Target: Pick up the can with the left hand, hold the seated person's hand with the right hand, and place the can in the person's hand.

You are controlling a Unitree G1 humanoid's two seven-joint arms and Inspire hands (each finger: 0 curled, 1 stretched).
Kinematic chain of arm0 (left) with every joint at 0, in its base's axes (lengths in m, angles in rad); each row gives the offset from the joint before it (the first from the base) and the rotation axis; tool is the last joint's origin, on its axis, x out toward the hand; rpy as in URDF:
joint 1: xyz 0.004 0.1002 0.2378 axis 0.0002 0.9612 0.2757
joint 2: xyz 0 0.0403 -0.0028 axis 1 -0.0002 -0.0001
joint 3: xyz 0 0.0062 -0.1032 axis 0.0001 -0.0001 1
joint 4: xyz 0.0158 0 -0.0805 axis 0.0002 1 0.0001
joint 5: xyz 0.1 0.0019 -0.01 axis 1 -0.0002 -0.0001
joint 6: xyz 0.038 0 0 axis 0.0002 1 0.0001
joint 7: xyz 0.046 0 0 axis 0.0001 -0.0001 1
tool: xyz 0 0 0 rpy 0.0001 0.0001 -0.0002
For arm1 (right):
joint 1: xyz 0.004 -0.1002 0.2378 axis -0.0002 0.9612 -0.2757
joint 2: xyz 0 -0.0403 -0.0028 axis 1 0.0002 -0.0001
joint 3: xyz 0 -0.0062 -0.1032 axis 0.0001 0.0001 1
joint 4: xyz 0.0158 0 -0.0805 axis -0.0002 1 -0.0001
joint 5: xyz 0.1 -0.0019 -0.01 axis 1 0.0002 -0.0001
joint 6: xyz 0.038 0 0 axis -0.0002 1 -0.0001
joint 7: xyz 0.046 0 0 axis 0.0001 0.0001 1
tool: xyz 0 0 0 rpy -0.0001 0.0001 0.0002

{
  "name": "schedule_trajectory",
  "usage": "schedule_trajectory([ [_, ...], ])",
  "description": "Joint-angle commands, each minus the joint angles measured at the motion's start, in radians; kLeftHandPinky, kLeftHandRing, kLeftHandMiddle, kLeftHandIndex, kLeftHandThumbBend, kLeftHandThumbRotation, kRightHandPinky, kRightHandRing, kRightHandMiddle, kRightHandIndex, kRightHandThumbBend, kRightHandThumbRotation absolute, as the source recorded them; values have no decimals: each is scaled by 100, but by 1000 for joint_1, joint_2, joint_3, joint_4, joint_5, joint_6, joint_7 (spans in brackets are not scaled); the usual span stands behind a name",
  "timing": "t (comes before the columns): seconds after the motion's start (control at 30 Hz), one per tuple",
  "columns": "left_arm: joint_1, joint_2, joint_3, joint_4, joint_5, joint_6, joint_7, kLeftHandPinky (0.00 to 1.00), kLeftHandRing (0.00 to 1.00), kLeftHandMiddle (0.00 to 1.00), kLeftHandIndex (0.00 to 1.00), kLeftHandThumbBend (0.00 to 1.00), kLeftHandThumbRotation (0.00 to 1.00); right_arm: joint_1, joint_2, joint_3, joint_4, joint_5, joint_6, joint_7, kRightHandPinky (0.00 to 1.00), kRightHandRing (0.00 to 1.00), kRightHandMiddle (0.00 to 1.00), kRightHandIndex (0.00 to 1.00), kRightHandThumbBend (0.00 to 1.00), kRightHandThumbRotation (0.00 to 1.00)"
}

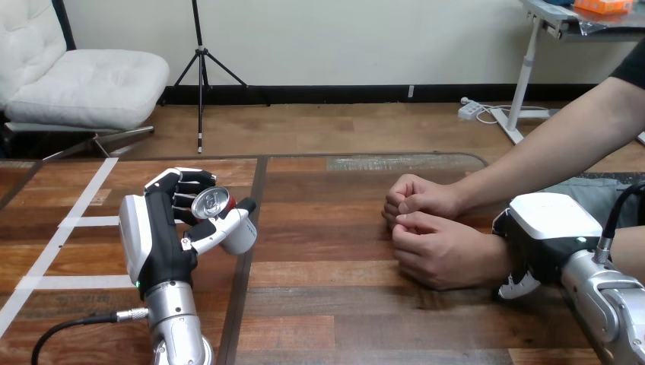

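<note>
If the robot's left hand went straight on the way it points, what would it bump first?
Probably nothing. The left hand, holding the can, points away across the table, and only bare wood lies ahead up to the far edge.

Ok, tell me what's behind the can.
Behind the can, the left hand's curled fingers wrap it; the thumb crosses in front. The can's lower part is covered by that hand.

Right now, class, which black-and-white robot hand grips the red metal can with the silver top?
The left hand, at the view's left: its fingers curl round the can; the right hand sits by the person's wrist.
</note>
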Motion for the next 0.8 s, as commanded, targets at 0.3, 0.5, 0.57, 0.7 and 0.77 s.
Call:
schedule_trajectory([
  [0.3,-40,15,1,-76,10,-3,-3,36,42,48,49,70,0,60,-7,-47,-90,49,5,-4,40,48,53,51,84,0],
  [0.5,-41,18,-7,-81,23,-2,4,36,42,48,49,71,0,76,-7,-62,-137,44,22,-6,39,47,53,51,84,0],
  [0.57,-41,17,-7,-82,22,-8,0,36,42,48,49,71,0,83,-7,-68,-157,44,28,-3,38,46,52,51,84,0],
  [0.7,-40,14,-6,-84,21,-15,-8,37,42,48,49,71,0,94,-4,-82,-187,56,36,7,38,46,52,51,83,0],
  [0.77,-38,11,-7,-89,19,-16,-18,37,43,48,50,71,0,100,-4,-91,-202,65,29,4,37,45,51,51,83,0],
])
